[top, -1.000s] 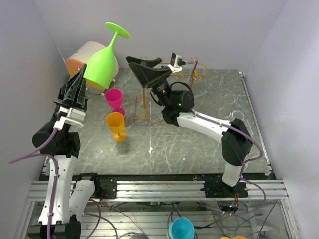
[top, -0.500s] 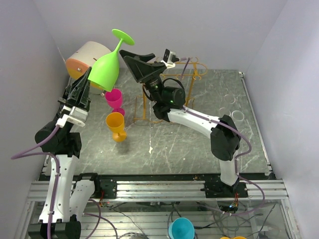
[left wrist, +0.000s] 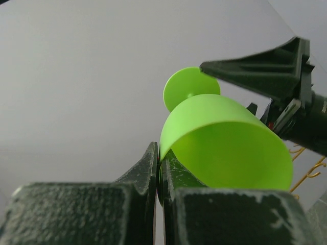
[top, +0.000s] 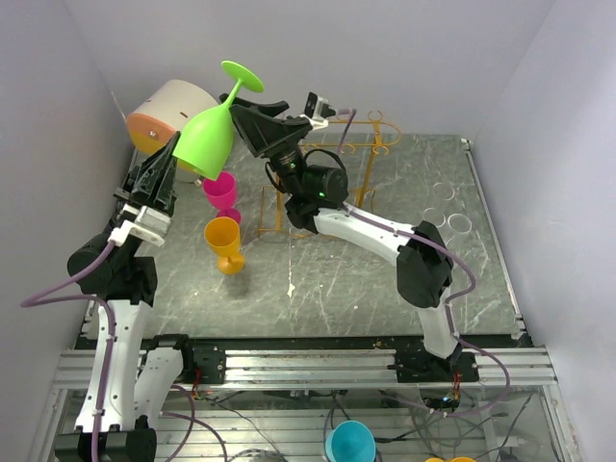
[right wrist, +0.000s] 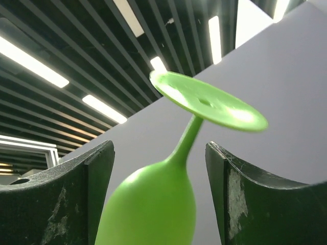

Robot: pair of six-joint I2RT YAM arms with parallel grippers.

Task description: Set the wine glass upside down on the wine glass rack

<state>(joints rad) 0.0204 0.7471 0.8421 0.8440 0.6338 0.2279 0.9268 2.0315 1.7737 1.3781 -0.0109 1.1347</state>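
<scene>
Pale wall behind glass (top: pixel 204 140), clamped at rim by left tool (left wrist: pixel 159 153).
Stem (right wrist: pixel 186 138) should be pinched squarely by right tool (right wrist: pixel 159 148), jaws apart.

no text, label, brand or number can be read in any view

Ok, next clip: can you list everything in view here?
wine glass: one, lime green, held upside down and tilted, above the rear left
pink cup: one, stemmed, standing left of centre
orange cup: one, stemmed, just in front of the pink cup
wine glass rack: one, golden wire, rear centre
drum: one, cream with orange face, rear left corner
clear glassware: count unclear, right side
teal cup: one, below the table's front
table: one, dark marbled
left gripper: shut on the wine glass rim
right gripper: open, straddling the stem
</scene>
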